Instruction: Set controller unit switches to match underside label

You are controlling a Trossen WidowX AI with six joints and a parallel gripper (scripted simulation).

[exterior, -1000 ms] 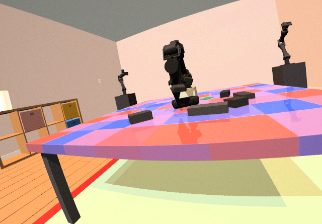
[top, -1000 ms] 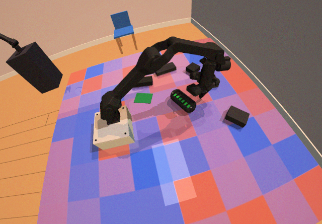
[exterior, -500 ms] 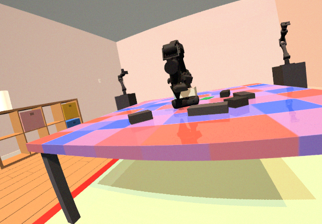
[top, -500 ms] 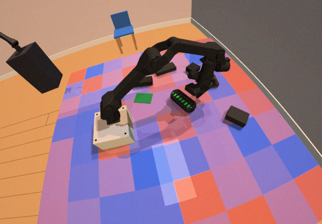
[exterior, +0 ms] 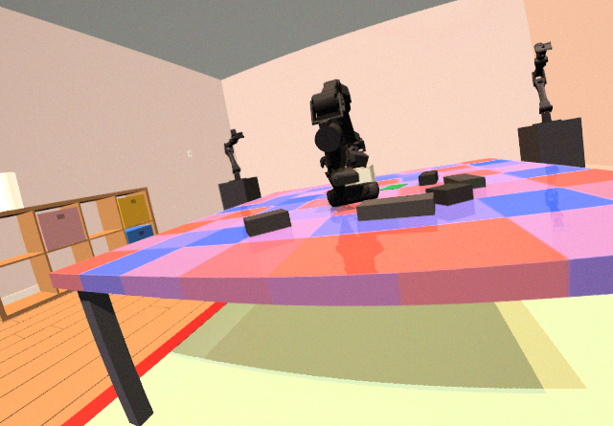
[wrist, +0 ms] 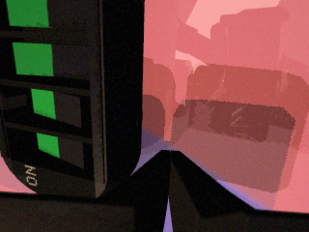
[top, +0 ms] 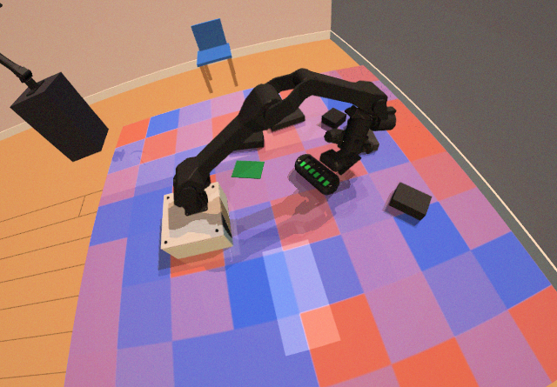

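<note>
claw (top: pixel 338 165) (wrist: pixel 169 159) closed, fingertips together, nothing held, just beside dark controller unit (top: pixel 316 174) (exterior: pixel 352 194) (wrist: pixel 121 97) on checkered desk (top: pixel 378 256) (exterior: pixel 341 253), "ON" printed at unit's end, six green-and-dark switches (top: pixel 314 173) (wrist: pixel 33 59) facing up, shelf unit (exterior: pixel 83 220) holding pink, yellow, blue bins

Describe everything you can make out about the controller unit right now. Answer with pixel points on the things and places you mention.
The controller unit (top: pixel 316 174) (exterior: pixel 352 194) (wrist: pixel 121 97) is a dark, matte-looking elongated block with rounded ends. Its switch row faces up, green and dark portions side by side, with pale "ON" lettering near one end. It sits on the multicoloured bench, near the closed gripper (wrist: pixel 169 159). Whether they touch is unclear. The underside label is hidden.
</note>
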